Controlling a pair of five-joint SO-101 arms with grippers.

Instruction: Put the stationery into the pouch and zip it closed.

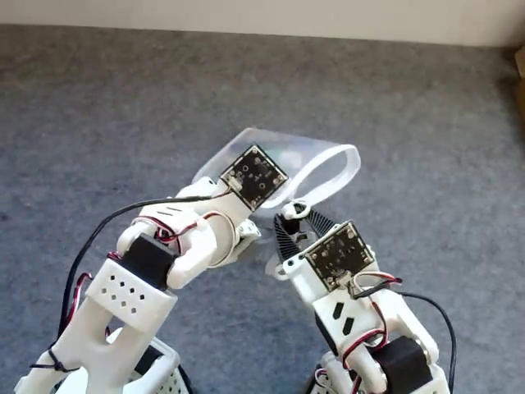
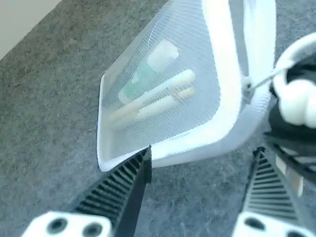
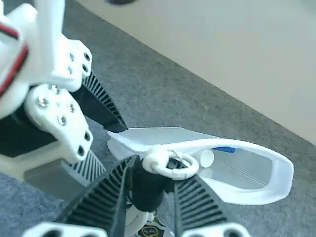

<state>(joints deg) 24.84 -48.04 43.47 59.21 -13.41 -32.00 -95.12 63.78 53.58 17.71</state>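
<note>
Zipping is starting: stationery [image 2: 158, 93] is lying inside the gaping mesh pouch [image 2: 197, 116], the right gripper [image 3: 158, 170] is pinching its ring pull [image 3: 156, 161], and the wide-open left gripper [image 2: 202, 150] is straddling a corner, likely needing to clamp.

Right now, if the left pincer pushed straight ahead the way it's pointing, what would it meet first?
Most likely the pouch: its white rim lies directly ahead of the open left pincer, and one fingertip looks to be at its edge already. Depth is hard to judge.
</note>
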